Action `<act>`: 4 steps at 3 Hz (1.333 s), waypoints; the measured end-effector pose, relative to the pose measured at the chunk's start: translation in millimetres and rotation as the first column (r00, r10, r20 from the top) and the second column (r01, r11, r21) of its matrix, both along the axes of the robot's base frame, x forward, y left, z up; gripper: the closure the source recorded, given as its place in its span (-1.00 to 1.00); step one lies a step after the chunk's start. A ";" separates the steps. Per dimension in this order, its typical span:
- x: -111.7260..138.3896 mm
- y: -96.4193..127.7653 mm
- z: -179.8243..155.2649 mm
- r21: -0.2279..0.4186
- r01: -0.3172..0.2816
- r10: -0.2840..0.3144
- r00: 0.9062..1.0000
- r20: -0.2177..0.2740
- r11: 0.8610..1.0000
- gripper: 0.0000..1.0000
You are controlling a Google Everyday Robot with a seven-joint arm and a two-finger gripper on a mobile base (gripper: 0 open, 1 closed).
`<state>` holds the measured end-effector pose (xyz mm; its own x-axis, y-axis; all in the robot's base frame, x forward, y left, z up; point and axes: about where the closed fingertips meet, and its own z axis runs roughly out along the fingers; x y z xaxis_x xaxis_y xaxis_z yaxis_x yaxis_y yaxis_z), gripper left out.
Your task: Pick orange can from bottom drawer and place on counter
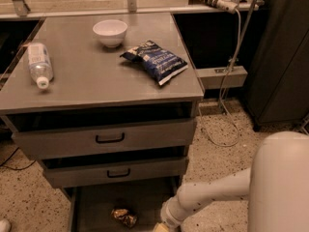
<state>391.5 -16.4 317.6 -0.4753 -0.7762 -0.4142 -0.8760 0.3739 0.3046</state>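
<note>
One pincer, the two-finger gripper (161, 227) on the end of the white, black-speckled robot arm (212, 193), sits at the very bottom edge of the view. It is low over the front right corner of the pulled-out bottom drawer (94, 204). Most of it is cut off by the edge, so I cannot tell whether it is released or clenched.

Just to its left, not touching it, the small crumpled golden-orange can (124, 217) lies on its side on the flat grey floor of that shallow tray. Its long axis runs roughly left to right, the right end dipping a little toward the drawer's front. Nothing else shows in the tray.

Above, two grey metal drawers with black handles, the middle one (118, 173) and the top one (109, 138), each have a dark gap over them; their insides are hidden.

On the broad grey metal counter (96, 79) stand a white bowl (110, 32) near the back and a blue crinkled snack bag (155, 61) to the right. A clear plastic bottle (39, 64) lies at the left, its white cap toward the front edge.
</note>
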 end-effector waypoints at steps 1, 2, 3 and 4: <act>4.0 35.0 -27.2 0.036 -0.013 0.012 1.000 0.028 0.999 -1.00; 21.1 71.0 -43.0 0.074 -0.031 0.025 0.996 0.084 0.997 -1.00; 21.1 71.0 -43.0 0.074 -0.031 0.025 0.996 0.084 0.997 -1.00; 29.6 86.4 -60.6 0.094 -0.025 0.016 0.995 0.095 0.995 -1.00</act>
